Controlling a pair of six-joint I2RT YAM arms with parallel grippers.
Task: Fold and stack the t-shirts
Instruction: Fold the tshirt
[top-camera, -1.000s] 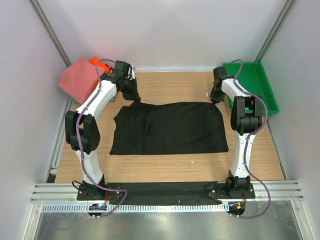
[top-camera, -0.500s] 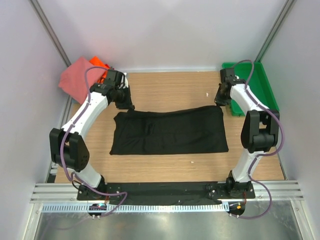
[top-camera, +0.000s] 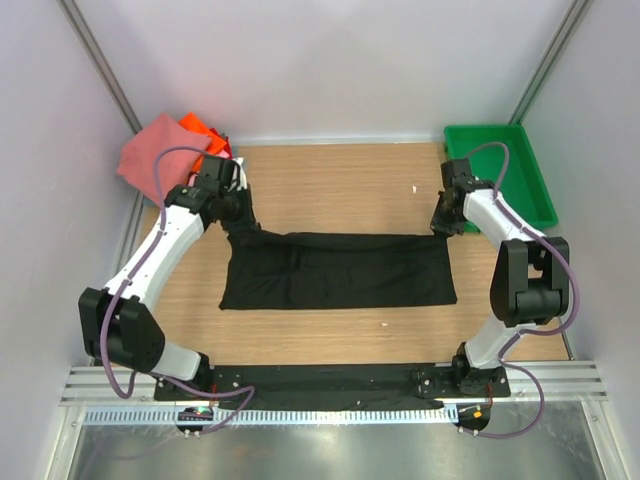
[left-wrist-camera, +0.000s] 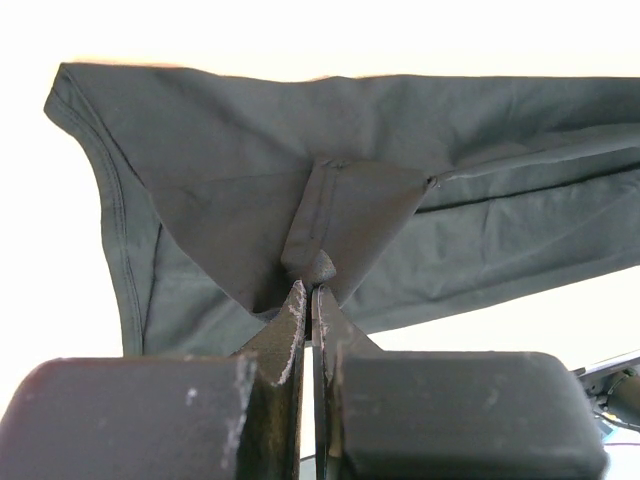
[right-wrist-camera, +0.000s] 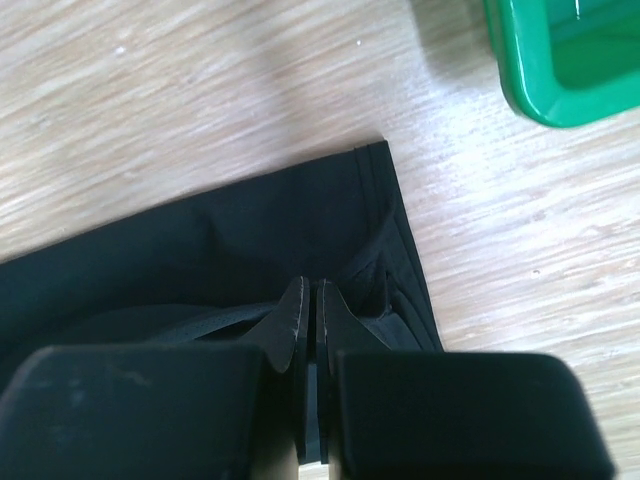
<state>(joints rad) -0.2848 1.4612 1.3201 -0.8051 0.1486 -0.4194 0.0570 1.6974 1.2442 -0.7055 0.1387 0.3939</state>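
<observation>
The left hand (left-wrist-camera: 310, 288) is clamping one far corner of the black t-shirt (top-camera: 340, 270) on the bench (top-camera: 340, 180). The right hand (right-wrist-camera: 308, 292) is clamping the other.

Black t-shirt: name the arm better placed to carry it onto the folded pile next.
Left, probably. The left gripper is shut on the black t-shirt at its far-left corner, near the salmon-pink folded shirt; the right gripper grips its far-right corner beside the green tray, on the opposite side.

Bright, even light; washed-out background in left wrist view
</observation>
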